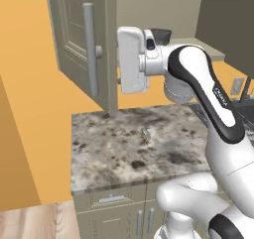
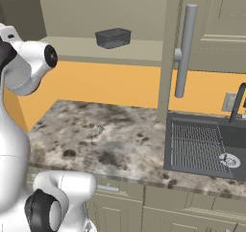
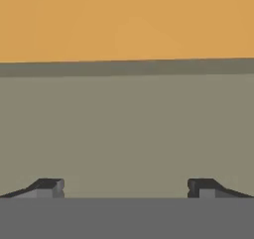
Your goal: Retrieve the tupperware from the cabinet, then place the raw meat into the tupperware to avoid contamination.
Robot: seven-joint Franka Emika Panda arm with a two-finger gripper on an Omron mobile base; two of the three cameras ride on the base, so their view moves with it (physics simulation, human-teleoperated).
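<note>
Right base view showed the tupperware sitting on the open shelf of the cabinet, toward the shelf's back and left of the open door's edge; nothing touched it. That door hung open at the right, its long grey bar handle upright. Below, the speckled stone counter ran to a dark sink at its right end, with a dark faucet at the sink's back edge. A small pale object lay near the counter's middle; too small to identify. Left base view showed the other cabinet door swung open at the left with its handle upright, and the arm's wrist raised beside the cabinet's lower front edge, above the counter. Hand view showed the gripper with its two fingertips set wide apart, released, nothing between them, facing an olive-grey surface with an orange wall beyond its far edge.
</note>
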